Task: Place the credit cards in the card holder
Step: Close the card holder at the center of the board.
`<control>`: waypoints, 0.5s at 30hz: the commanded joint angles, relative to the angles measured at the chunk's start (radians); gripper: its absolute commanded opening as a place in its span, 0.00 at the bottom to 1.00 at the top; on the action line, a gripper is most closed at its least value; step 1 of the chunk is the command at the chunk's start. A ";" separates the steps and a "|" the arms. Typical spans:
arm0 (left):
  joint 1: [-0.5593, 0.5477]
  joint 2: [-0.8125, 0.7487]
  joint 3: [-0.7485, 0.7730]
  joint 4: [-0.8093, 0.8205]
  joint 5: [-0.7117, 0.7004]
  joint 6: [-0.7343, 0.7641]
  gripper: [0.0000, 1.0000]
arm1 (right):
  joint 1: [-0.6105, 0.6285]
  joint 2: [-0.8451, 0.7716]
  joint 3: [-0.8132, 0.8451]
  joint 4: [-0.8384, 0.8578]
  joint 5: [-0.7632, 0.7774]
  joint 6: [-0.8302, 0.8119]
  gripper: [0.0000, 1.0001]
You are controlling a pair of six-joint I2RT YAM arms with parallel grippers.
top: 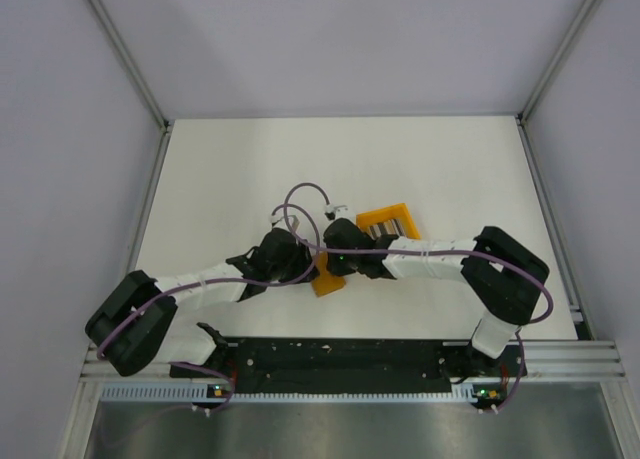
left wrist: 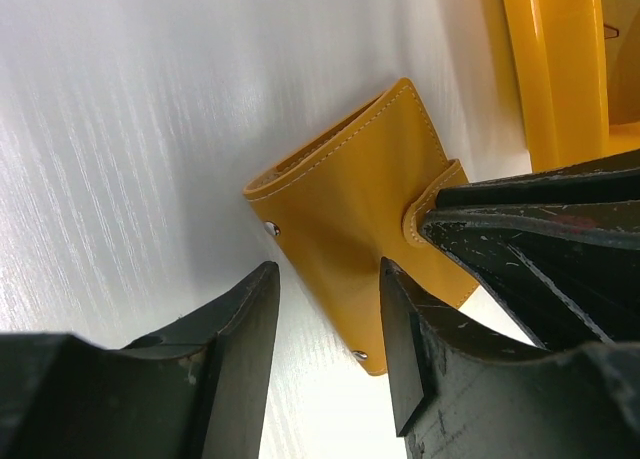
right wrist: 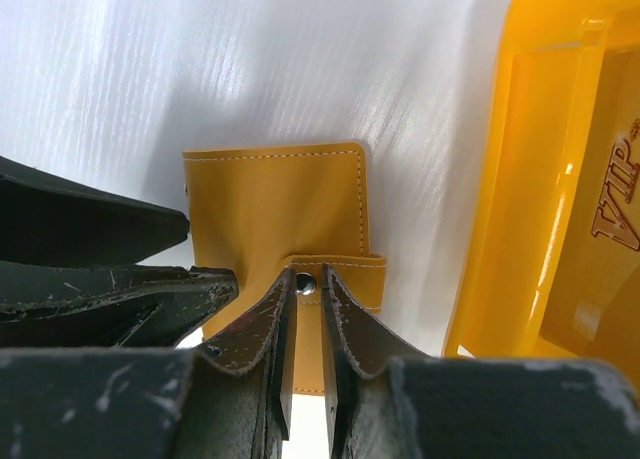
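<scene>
The mustard card holder point(top: 328, 283) lies shut on the white table between my two grippers. In the right wrist view the holder point(right wrist: 270, 204) shows its clasp tab point(right wrist: 350, 274) with a metal snap. My right gripper point(right wrist: 307, 291) is closed to a narrow gap on the snap end of the tab. In the left wrist view my left gripper point(left wrist: 328, 284) is open, with the near edge of the holder point(left wrist: 345, 204) between its fingers and not touched. The credit cards point(top: 392, 226) show as a striped row inside the orange bin.
The bright orange plastic bin point(top: 404, 212) stands just right of and behind the holder, close to my right gripper; its wall shows in the right wrist view point(right wrist: 500, 229) and the left wrist view point(left wrist: 560, 69). Both arms meet at the table's middle. Metal frame posts line the table's sides.
</scene>
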State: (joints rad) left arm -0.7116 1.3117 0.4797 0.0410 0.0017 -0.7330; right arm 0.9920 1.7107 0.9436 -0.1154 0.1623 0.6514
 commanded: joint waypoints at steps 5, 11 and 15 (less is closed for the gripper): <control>-0.002 0.008 -0.010 -0.015 -0.028 0.000 0.49 | 0.053 0.112 -0.062 -0.165 0.034 -0.001 0.13; -0.002 0.008 -0.024 -0.010 -0.031 -0.012 0.49 | 0.077 0.110 -0.094 -0.141 0.002 0.080 0.10; -0.002 0.006 -0.033 -0.007 -0.032 -0.022 0.48 | 0.103 0.096 -0.114 -0.127 -0.004 0.151 0.10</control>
State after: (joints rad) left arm -0.7120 1.3117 0.4763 0.0448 -0.0097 -0.7425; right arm 1.0397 1.7184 0.9241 -0.0685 0.2363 0.7128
